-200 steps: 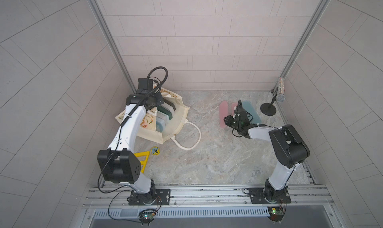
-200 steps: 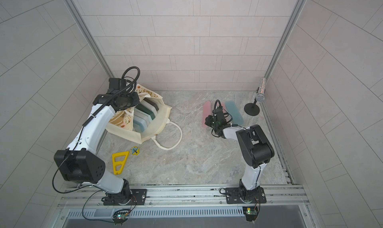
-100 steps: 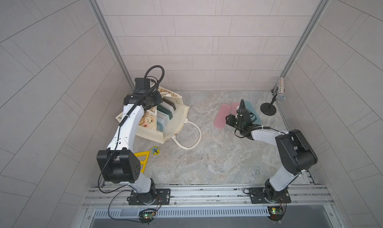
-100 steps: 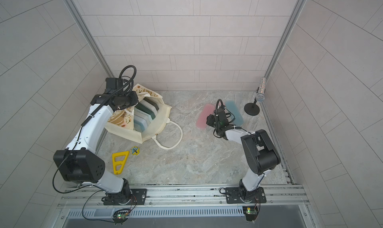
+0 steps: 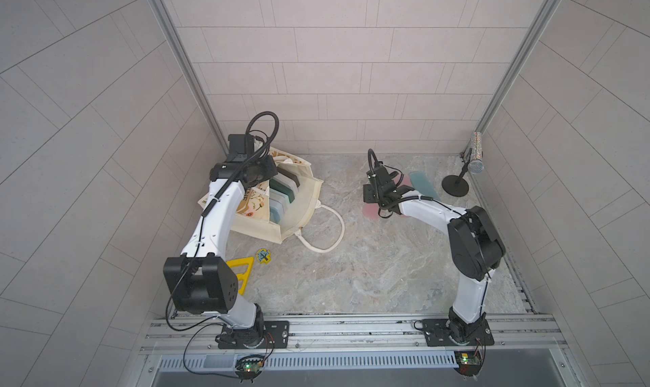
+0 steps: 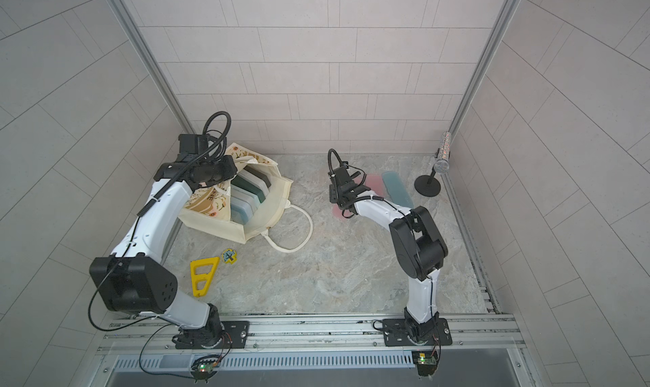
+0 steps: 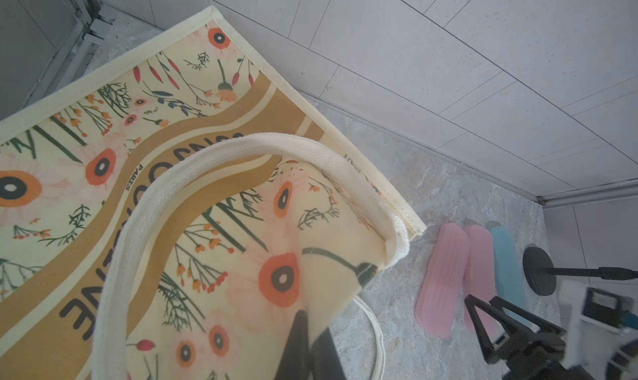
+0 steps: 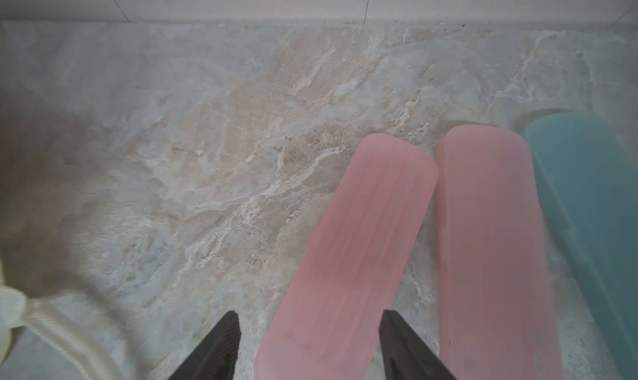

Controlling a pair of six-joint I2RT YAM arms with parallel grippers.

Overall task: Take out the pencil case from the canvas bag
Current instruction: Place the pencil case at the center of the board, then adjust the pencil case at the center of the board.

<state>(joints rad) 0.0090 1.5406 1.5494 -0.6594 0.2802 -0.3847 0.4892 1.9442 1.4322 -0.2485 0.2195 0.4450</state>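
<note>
The canvas bag (image 5: pixel 302 199) sags open at the left of the marble table (image 5: pixel 351 272), its mouth tipped toward the middle and several pencil cases (image 5: pixel 281 195) packed side by side inside it. That is where I see the biggest risk. The left gripper (image 7: pixel 310 323) is pinched shut on a fold of the printed fabric at the rim. If that thin cloth slides out of the pinch, the mouth would likely flop over the cases, and a hard tug would more likely drag the whole light bag along. Its white rope handle (image 5: pixel 330 234) loops out across the table between the arms, a likely snag for a gripper reaching for the bag. Over on the right, well apart from the bag, the pink pencil case (image 8: pixel 348 250) lies flat on the table, just beside a second pink case (image 8: pixel 490 243) and a blue case (image 8: pixel 593 205). The right gripper (image 8: pixel 310 313) hangs low with its jaws spread either side of the case's near end, gripping nothing. If it rises at a slant, one finger (image 8: pixel 397 330) could catch the edge and shove the case into its neighbour.
</note>
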